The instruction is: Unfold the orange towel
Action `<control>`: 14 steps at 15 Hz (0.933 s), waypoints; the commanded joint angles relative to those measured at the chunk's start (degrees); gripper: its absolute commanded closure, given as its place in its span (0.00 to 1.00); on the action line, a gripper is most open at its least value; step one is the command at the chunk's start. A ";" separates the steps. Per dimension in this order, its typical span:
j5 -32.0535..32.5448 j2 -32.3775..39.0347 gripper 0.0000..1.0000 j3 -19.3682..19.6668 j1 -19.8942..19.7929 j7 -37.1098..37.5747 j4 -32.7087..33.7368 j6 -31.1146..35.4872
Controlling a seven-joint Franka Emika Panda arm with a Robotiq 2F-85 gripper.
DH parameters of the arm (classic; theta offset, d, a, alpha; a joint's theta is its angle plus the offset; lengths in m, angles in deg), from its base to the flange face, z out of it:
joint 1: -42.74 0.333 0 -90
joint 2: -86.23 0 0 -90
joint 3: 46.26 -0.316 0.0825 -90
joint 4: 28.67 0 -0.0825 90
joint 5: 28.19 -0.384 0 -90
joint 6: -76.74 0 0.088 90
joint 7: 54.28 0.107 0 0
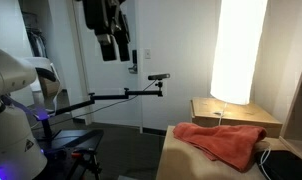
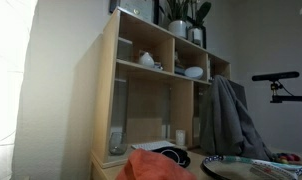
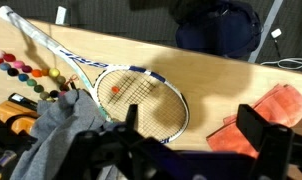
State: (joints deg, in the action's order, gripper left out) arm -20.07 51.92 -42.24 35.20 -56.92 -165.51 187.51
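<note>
The orange towel (image 1: 228, 141) lies rumpled on a light wooden surface, just in front of the light wooden box (image 1: 236, 113). Its folds also show at the bottom edge in an exterior view (image 2: 156, 166). In the wrist view the orange towel (image 3: 281, 108) sits at the right edge, and my gripper (image 3: 196, 128) hovers well above the surface, open with nothing between its jaws. One dark finger (image 3: 263, 130) overlaps the towel's left edge. In an exterior view my gripper (image 1: 113, 50) hangs high up, far left of the towel.
A tennis racket (image 3: 141, 95) lies on the wood left of the towel. Coloured balls (image 3: 26, 74) and a grey garment (image 3: 59, 130) sit further left, a dark bag (image 3: 216, 28) behind. A tall wooden shelf (image 2: 116, 90) and a camera boom (image 1: 121, 95) stand nearby.
</note>
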 commanded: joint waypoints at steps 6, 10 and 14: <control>6.08 13.99 0.00 -8.36 4.71 3.13 13.05 -8.94; 8.23 18.51 0.00 -8.84 7.27 -0.18 17.53 -10.44; 7.42 20.30 0.00 -8.41 10.21 -6.57 18.21 -6.18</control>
State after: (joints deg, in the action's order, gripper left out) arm -12.90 70.41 -51.02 43.49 -58.66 -149.20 179.63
